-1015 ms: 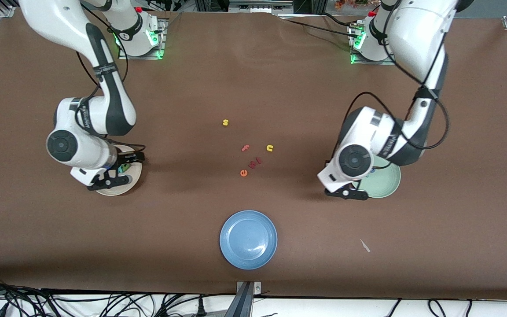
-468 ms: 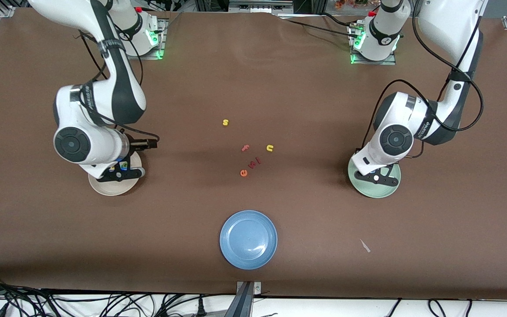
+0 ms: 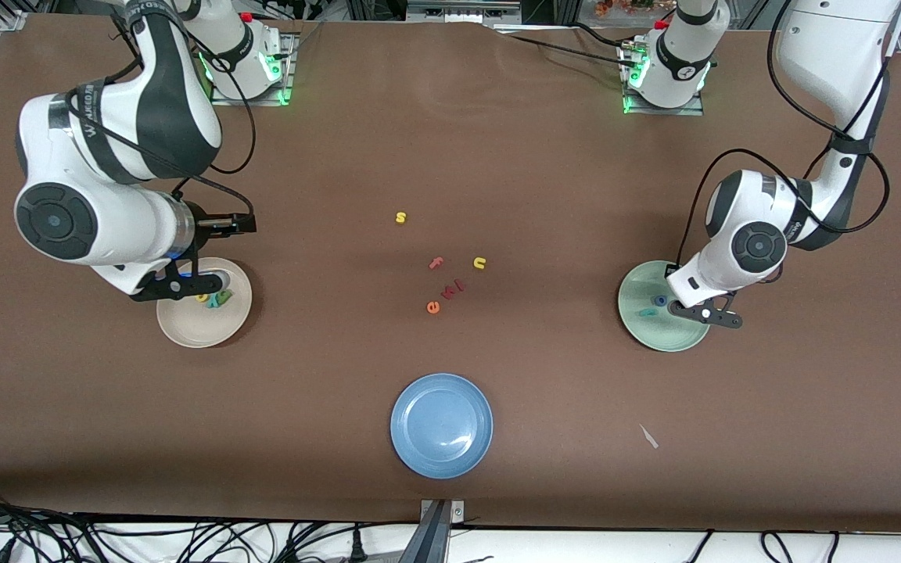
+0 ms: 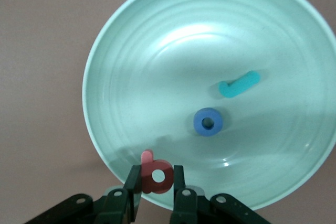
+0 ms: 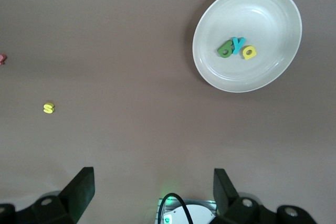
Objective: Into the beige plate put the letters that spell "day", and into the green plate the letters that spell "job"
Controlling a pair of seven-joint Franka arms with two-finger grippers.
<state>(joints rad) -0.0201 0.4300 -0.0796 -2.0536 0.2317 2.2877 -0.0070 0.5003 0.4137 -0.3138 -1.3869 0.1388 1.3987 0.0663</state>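
Note:
My left gripper (image 4: 156, 182) is shut on the pink-red "b" (image 4: 156, 174), holding it just over the rim of the green plate (image 4: 173, 51). In that plate lie the teal "j" (image 4: 239, 84) and the blue "o" (image 4: 208, 122). The front view shows the left gripper (image 3: 705, 313) at the green plate's (image 3: 673, 336) edge toward the left arm's end. The beige plate (image 5: 262, 14) holds the green "d" (image 5: 226, 50), teal "y" (image 5: 239, 44) and yellow "a" (image 5: 249, 52) side by side. My right gripper (image 5: 152, 192) is open and empty, raised high over the beige plate's (image 3: 192, 332) rim.
A blue plate (image 3: 441, 424) sits near the front camera at mid-table. Loose letters lie in the middle: a yellow "s" (image 3: 400, 217), pink "f" (image 3: 436, 263), yellow "u" (image 3: 479, 263), orange "e" (image 3: 433, 307) and dark red ones (image 3: 453, 289). A pale scrap (image 3: 648, 436) lies near the front edge.
The left gripper carried the "b" across the green plate toward the left arm's end. The right arm rose and drew back, uncovering the three letters in the beige plate.

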